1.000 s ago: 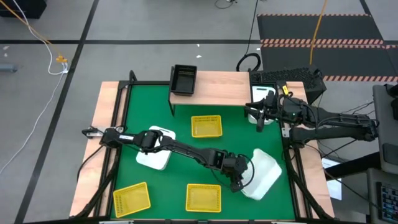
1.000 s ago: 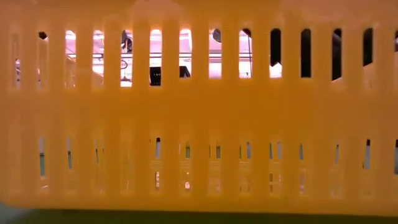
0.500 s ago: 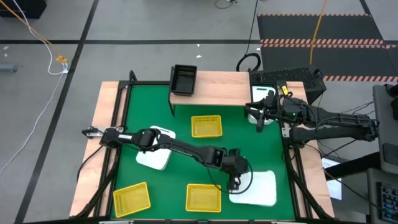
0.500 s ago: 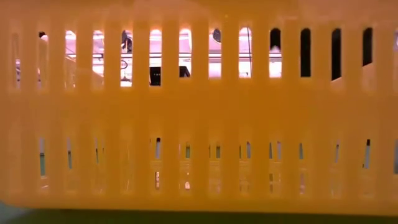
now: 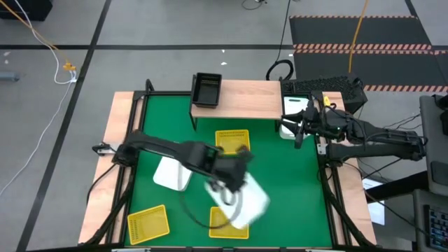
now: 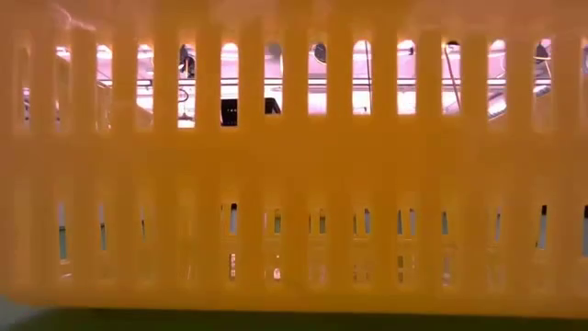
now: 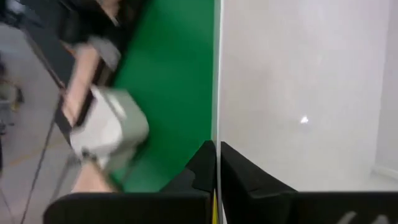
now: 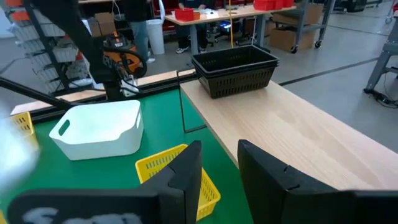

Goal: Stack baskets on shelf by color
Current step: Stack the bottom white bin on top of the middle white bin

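High view, bench (image 5: 294,175): green mat framed by pale wood strips, both dark arms reaching in from the sides.
Shelf (image 5: 245,98): light wood board along the far edge of the bench, on thin black legs.
Black baskets (image 5: 207,89): stacked at the shelf's left end; the right wrist view shows them as a nested pair (image 8: 236,68) on the board.
White basket on the mat (image 5: 171,175): lies left of centre, partly under the left arm; seen upright with a handle slot (image 8: 99,129) from the right wrist.
Carried white basket (image 5: 241,203): blurred and tilted, raised over the near-centre mat, overlapping a yellow basket (image 5: 225,222) at the near edge.
Left hand (image 5: 225,189): fingers pressed together, pinching the carried white basket's rim; the left wrist view shows the thin wall edge between the dark fingertips (image 7: 205,171).
Yellow basket, centre (image 5: 232,141): on the mat just in front of the shelf.
Yellow basket, near left corner (image 5: 148,222): well apart from the others.
Right hand (image 5: 299,133): fingers spread, holding nothing, hanging at the shelf's right end.
Low view: filled by a yellow basket's slotted wall (image 6: 294,165).
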